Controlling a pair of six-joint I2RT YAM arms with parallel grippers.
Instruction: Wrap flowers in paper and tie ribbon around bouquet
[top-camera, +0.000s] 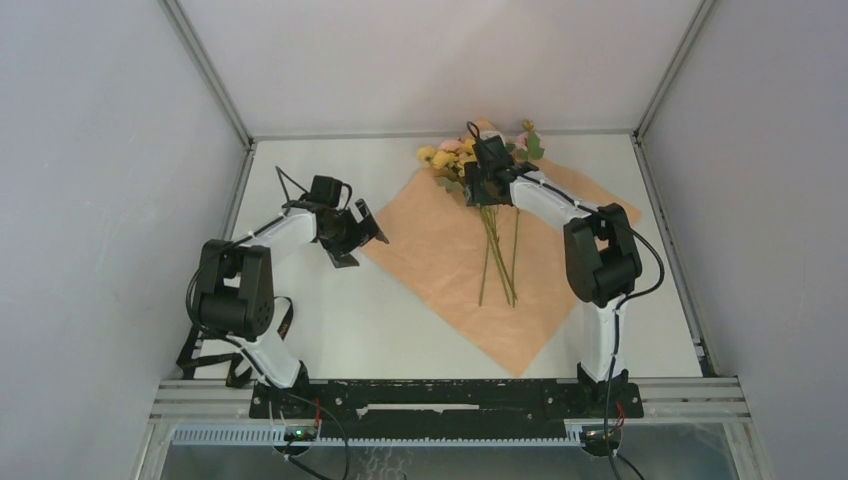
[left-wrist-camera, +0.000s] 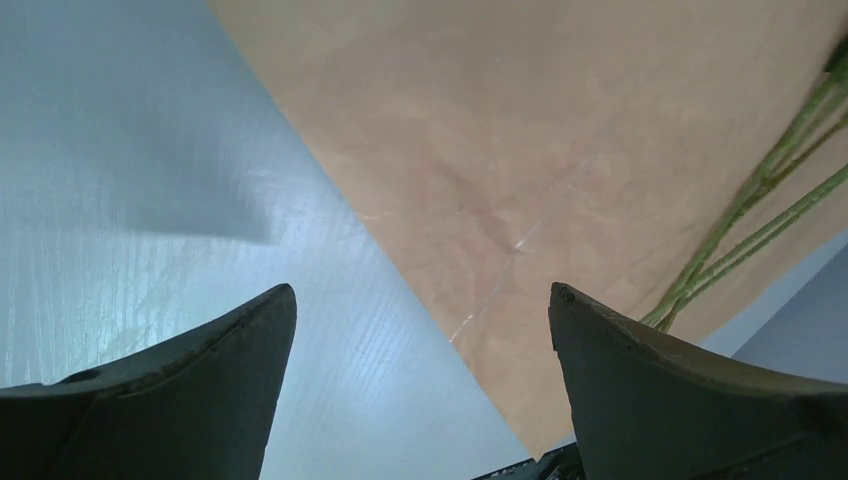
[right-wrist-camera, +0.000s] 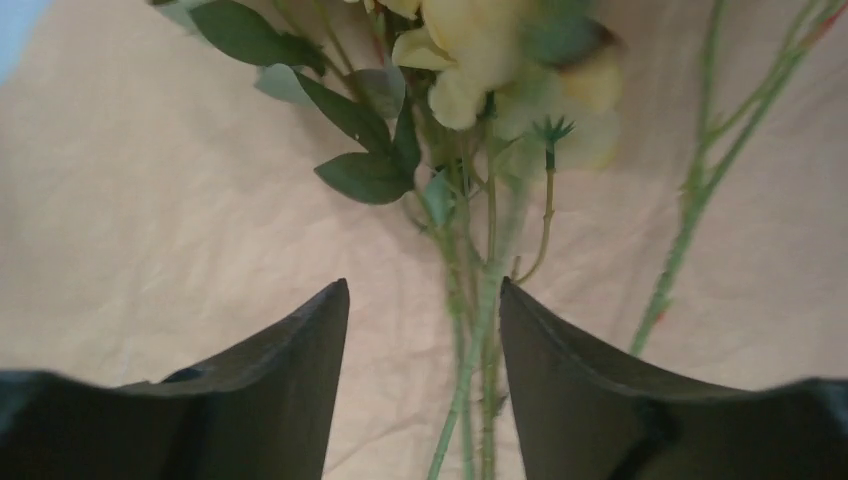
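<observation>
**Both grippers spread, flowers loose on the flat paper**

The paper (top-camera: 440, 260) lies flat on the table (top-camera: 330, 330), peach side up. It is turned like a diamond: one corner points to the table's far edge, one to the near edge, and the right corner reaches close to the right edge. The flowers (top-camera: 492, 245) lie loose on it, right of the table's middle. The yellow and pink blooms and green leaves sit at the paper's far corner, and the long green stems run back toward the near edge.

The left gripper (top-camera: 358, 243) hangs over the paper's left corner, left of the table's middle. Its jaws are spread wide and hold nothing. In the left wrist view one of its fingers (left-wrist-camera: 200, 380) is over bare table and the other over the paper's edge, with nothing between them.

The right gripper (top-camera: 478, 190) is at the far end of the table, over the stems just below the blooms. Its jaws stand partly apart. In the right wrist view a few stems run through the gap between the fingers (right-wrist-camera: 260, 390). The gap is wider than the stems, so nothing is pinched. Whether a finger brushes a stem or the paper cannot be told.
</observation>
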